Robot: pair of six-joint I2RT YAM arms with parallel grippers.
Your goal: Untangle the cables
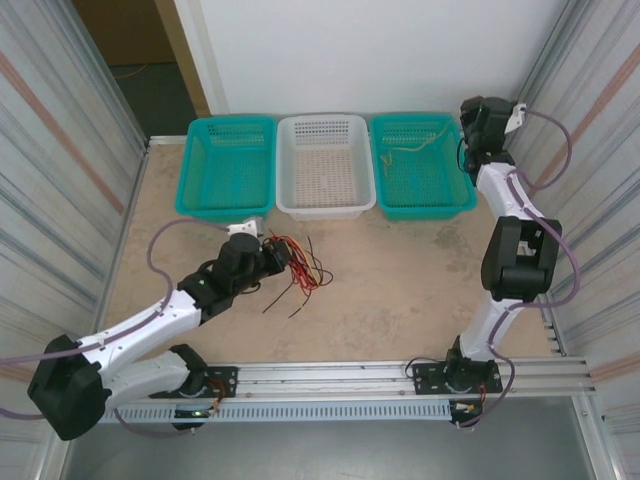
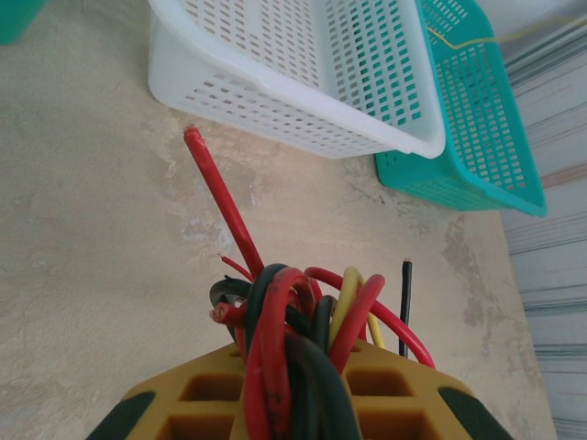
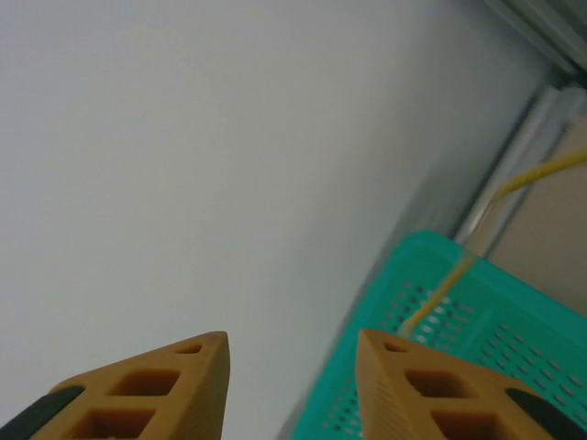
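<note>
A tangle of thin red, black and yellow cables lies on the tan table left of centre. My left gripper is shut on one end of the bundle. In the left wrist view the cables bunch between the yellow fingers of the left gripper, and one red end sticks out toward the white basket. One yellow cable lies in the right teal basket. My right gripper hangs open beside that basket, nothing between its fingers, the yellow cable trailing past it.
Three baskets stand in a row at the back: a teal one, a white one and the right teal one. The white basket is close ahead of the left gripper. Metal walls close in both sides, a rail runs along the near edge.
</note>
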